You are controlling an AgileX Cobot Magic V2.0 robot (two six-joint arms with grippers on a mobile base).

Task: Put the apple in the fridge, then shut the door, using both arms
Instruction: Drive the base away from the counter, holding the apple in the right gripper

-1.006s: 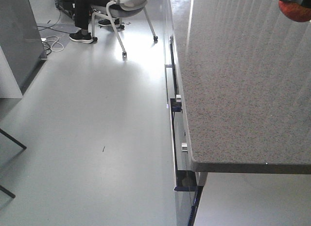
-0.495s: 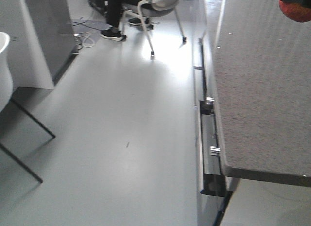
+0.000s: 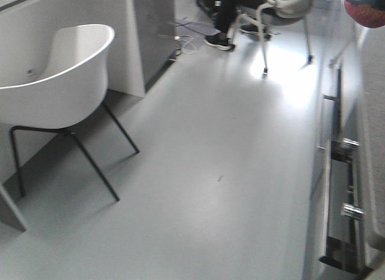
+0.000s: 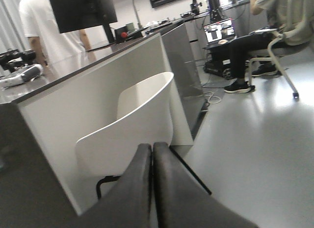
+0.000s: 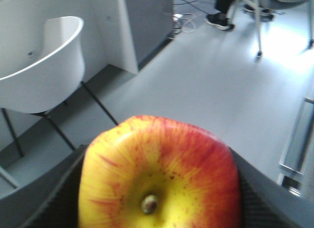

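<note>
**Right gripper** [image 5: 158, 164]: its dark textured fingers [image 5: 51, 201] stand on either side of the apple [image 5: 159, 176] and press against its flanks. The fruit is clamped between them and held clear of the floor. The apple is streaked red over yellow, with its stem dimple facing the wrist camera. In the front-facing view the same apple [image 3: 368, 14] shows as a red curve in the top right corner, above the drawer fronts.

**Left gripper** [image 4: 152, 152]: its two dark fingers [image 4: 135, 189] lie pressed flat against each other along their length, with nothing between them.

**Surroundings:**
- A white shell chair [image 3: 60, 75] on thin black legs stands on the grey floor [image 3: 216, 171], just beside a white partition [image 4: 83, 105].
- A dark grey panel [image 3: 153, 27] adjoins the far end of the partition. Which unit it belongs to cannot be told.
- Loose cables [image 3: 186, 45] lie on the floor near the foot of the panel.
- Drawer fronts with metal handles [image 3: 346, 144] run along the right edge of the front-facing view, which is blurred.
- A seated person [image 4: 255, 41] in dark trousers occupies a wheeled chair at the far end.
- A standing person in a white shirt [image 4: 41, 27] is behind the partition, partly hidden by a black monitor [image 4: 81, 10].
</note>
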